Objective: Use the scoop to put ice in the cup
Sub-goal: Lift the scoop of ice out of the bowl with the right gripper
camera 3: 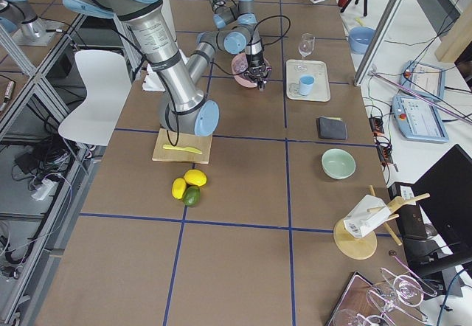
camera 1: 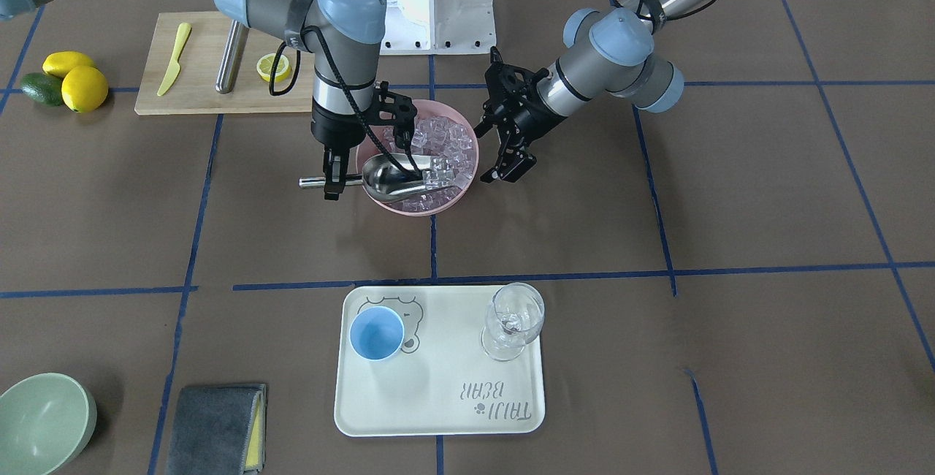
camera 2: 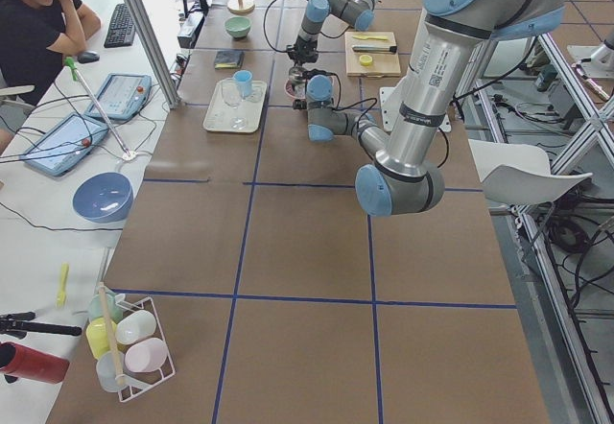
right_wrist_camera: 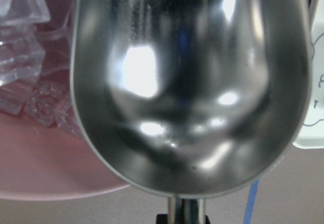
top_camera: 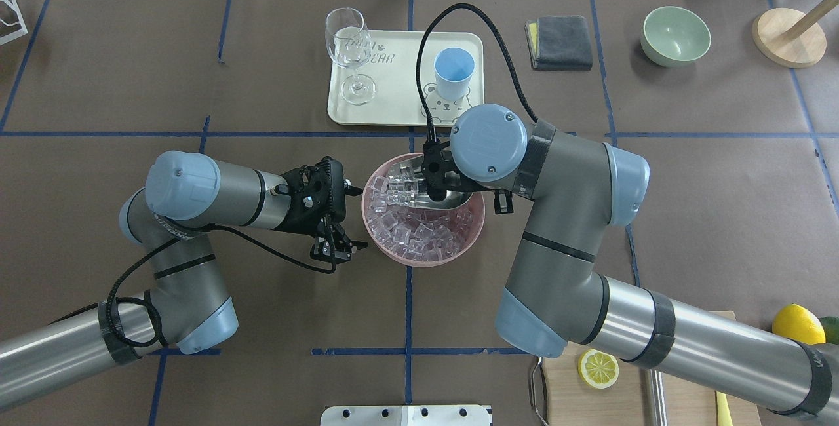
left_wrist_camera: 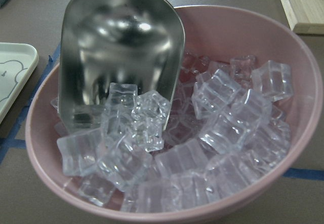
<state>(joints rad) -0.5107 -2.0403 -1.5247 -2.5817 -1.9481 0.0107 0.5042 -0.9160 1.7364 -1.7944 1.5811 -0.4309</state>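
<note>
The steel scoop (camera 1: 391,175) lies in the pink bowl (camera 1: 416,210) with its mouth against the ice (camera 1: 438,139). A few cubes sit at its lip, and its trough (right_wrist_camera: 192,82) is mostly empty. My right gripper (camera 1: 332,179) is shut on the scoop's thin handle, just outside the bowl's rim. My left gripper (camera 1: 504,172) is open and empty beside the bowl's other side, apart from it. The left wrist view shows the scoop (left_wrist_camera: 119,46) and the ice (left_wrist_camera: 202,133) up close. The light-blue cup (camera 1: 376,334) stands upright and empty on the cream tray (camera 1: 438,402).
A clear wine glass (camera 1: 515,321) stands on the tray beside the cup. A cutting board (camera 1: 197,95) holds a yellow knife, a half lemon and a steel cylinder. Lemons and an avocado (camera 1: 66,80), a green bowl (camera 1: 40,424) and a grey cloth (camera 1: 215,427) lie further off.
</note>
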